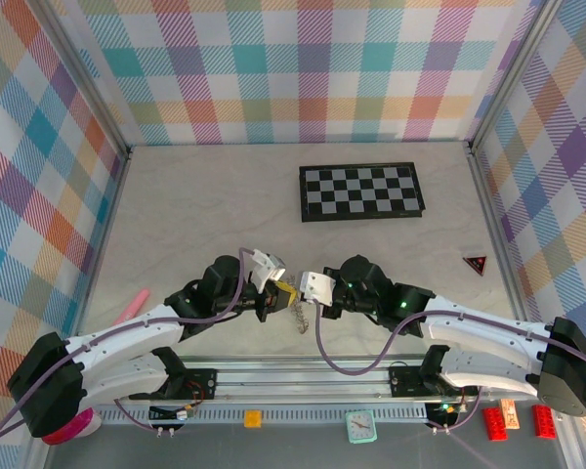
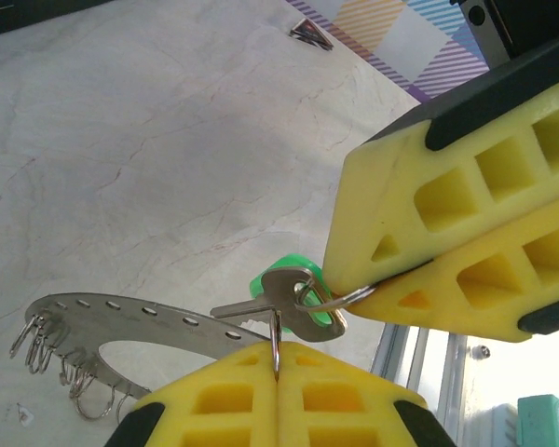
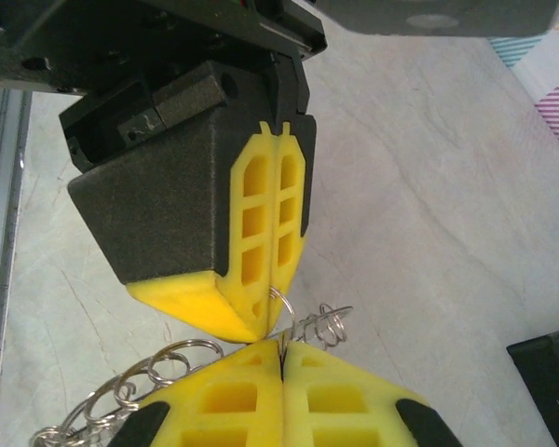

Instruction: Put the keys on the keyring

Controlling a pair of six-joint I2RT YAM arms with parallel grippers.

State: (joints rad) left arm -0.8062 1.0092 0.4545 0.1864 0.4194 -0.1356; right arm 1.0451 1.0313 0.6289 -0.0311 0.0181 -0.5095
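Seen from the left wrist, the left hand (image 2: 278,361) sits low in the view with its yellow pads pressed together on a thin wire loop (image 2: 276,331) that rises straight out of their seam. To the left of this hand and a little beyond it lies the keyring (image 2: 140,321), a flat grey curved plate with a row of holes along its edge. Small split rings (image 2: 37,340) dangle from its far left end, and its near end passes behind the left pad. The pale marbled bench (image 2: 168,140) spreads out beyond it. Directly above the left hand's fingertips, threaded on a separate ring, hang the keys (image 2: 293,305). There is a silver head and blade in front and a green plastic head behind, though whether that is one key or two is hard to tell. The blade's long axis runs roughly level, crosswise to the left hand's seam, and points left towards the plate. Up and to the right of the keys, the right hand (image 2: 380,287) has its yellow pads closed on the keys' ring, touching distance from the green head. From the right wrist, the two hands meet tip to tip. The keys sit between them, about equally near to both, so the next move likely depends on how the loop is held open and turned rather than on reaching.
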